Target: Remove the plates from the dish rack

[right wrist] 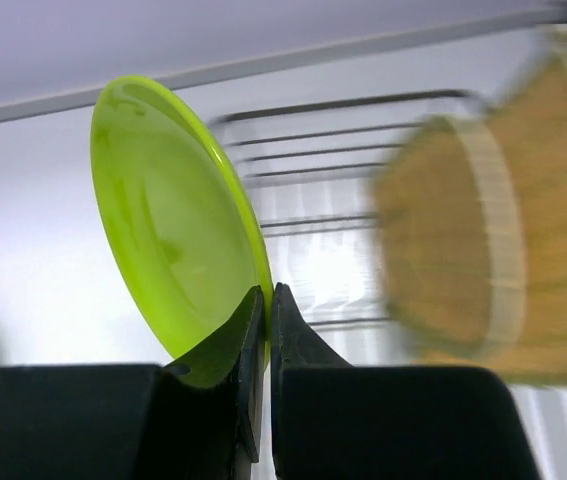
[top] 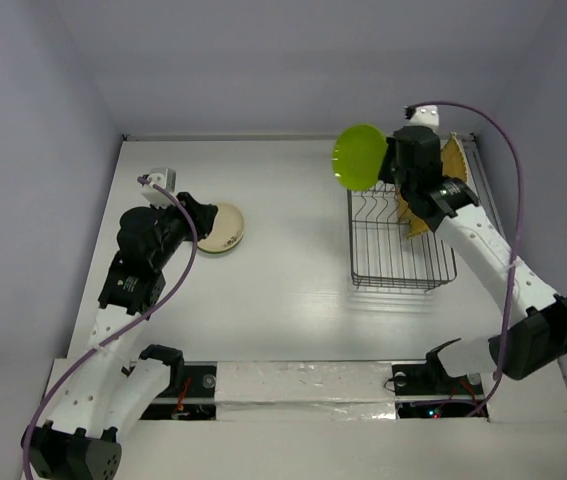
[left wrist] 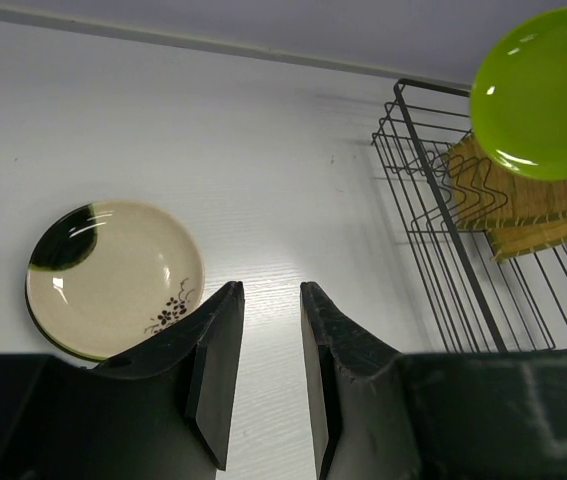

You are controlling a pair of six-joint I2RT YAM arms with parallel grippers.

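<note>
My right gripper (right wrist: 266, 300) is shut on the rim of the lime green plate (right wrist: 168, 220) and holds it on edge in the air, above the far left corner of the dish rack (top: 400, 245). The plate also shows in the top view (top: 359, 157) and the left wrist view (left wrist: 543, 90). Two tan woven-look plates (top: 453, 160) stand in the rack's far right part. The cream plate (top: 221, 228) lies flat on the table at the left, with a darker plate's edge under it. My left gripper (left wrist: 271, 330) is open and empty close to the cream plate (left wrist: 113, 275).
The rack (left wrist: 443, 240) is a dark wire basket with upright prongs, standing at the right near the side wall. White walls close the table at the back and both sides. Bare table (top: 293, 240) lies between the cream plate and the rack.
</note>
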